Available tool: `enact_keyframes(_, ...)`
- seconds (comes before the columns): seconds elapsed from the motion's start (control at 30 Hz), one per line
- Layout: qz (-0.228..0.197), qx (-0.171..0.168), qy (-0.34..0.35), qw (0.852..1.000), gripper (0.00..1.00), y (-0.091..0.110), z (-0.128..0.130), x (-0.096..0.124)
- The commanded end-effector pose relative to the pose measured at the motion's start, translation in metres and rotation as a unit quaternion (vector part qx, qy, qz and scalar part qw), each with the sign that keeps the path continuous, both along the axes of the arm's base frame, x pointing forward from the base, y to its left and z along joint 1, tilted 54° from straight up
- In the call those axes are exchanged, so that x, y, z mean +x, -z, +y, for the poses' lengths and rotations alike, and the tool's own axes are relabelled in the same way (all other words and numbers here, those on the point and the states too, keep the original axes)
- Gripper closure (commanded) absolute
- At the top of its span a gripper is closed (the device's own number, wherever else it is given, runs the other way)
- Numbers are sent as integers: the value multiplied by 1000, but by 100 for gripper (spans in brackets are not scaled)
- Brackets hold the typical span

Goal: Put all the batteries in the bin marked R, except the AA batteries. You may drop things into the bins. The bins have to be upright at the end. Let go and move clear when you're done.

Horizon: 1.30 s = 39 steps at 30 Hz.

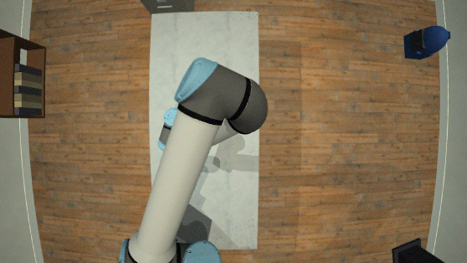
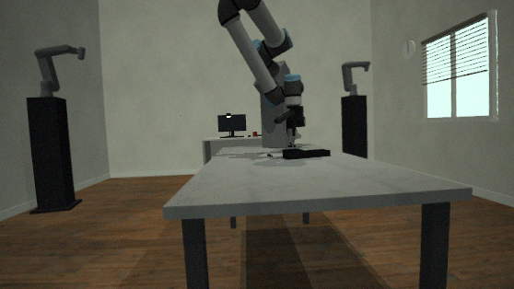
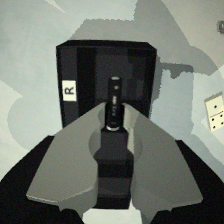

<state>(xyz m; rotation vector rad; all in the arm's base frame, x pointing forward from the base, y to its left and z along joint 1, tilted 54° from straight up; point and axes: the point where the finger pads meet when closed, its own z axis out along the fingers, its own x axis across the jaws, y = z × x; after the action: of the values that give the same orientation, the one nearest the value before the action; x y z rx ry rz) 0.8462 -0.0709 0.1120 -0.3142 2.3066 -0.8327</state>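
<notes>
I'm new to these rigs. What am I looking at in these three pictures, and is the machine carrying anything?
It is one robot arm standing at a long table. One picture looks straight down from the ceiling, one looks along the table from its far end, and one is from a camera on the wrist, looking down past the fingers. The gripper is shut on a slim dark battery, directly above a black bin marked R. A domino lies on the table nearby.
</notes>
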Motion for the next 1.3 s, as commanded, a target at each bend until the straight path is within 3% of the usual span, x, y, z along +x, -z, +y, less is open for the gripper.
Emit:
enact_keyframes(0.0,-1,0,1,1000,100,5,-6,8)
enact_keyframes(0.67,-1,0,1,1000,100,25,-24,31)
enact_keyframes(1.27,0,0,0,1000,100,24,-22,31)
